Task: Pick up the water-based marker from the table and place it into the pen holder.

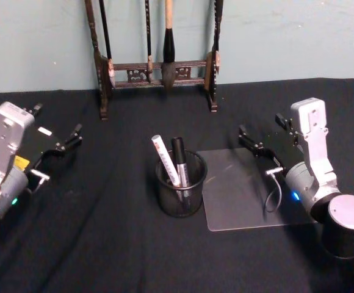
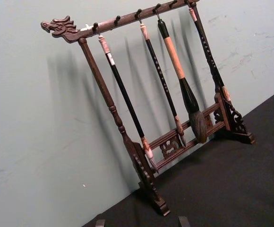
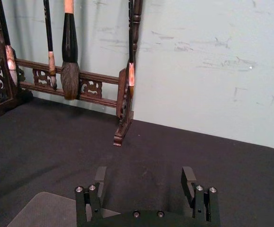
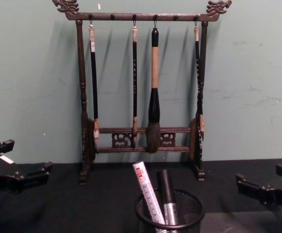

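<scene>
Black table (image 1: 104,244): markers (image 1: 180,162) upright in pen holder (image 1: 180,192), tips leaning left; both jaws apart.

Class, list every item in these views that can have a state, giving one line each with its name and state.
Pen holder: upright, holding two markers.
White marker: leaning in holder.
Black marker: standing in holder.
Brush rack: upright, four brushes hanging.
Clear mat: flat on table.
Left gripper: open, empty.
Right gripper: open, empty.
</scene>
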